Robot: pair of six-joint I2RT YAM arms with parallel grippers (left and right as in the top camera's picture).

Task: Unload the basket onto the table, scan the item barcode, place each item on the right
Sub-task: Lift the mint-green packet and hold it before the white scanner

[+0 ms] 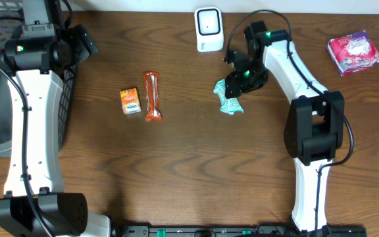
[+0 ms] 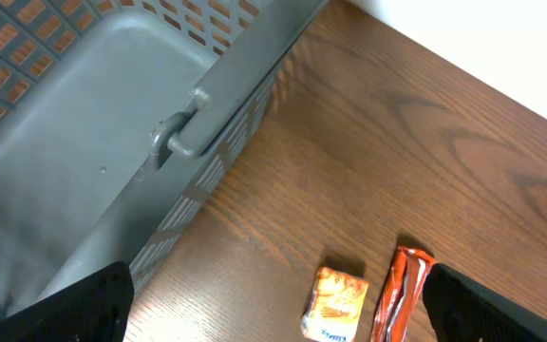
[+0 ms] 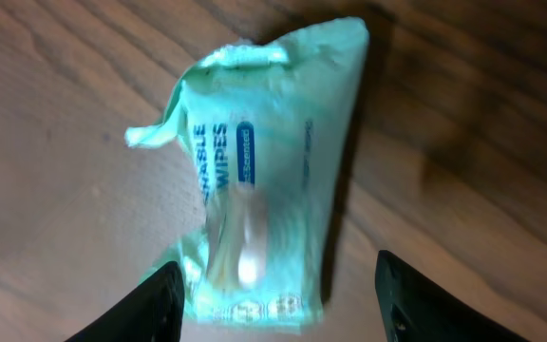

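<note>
Green wipes packet (image 3: pixel 264 161) is lying on the table (image 1: pixel 176 164) near the white scanner (image 1: pixel 208 29), not yet lifted. Right gripper (image 3: pixel 278 285) is straddling it, jaws spread, apparently not clamping. Left gripper (image 2: pixel 273 309) is hanging wide apart, empty. Grasping, presenting and scanning are all remaining.

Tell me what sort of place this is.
Probably a mock shop checkout on a wooden table: what looks like a white barcode scanner at the far edge, small packaged goods such as a wipes pack and a snack bar, and a grey basket at the left.
</note>
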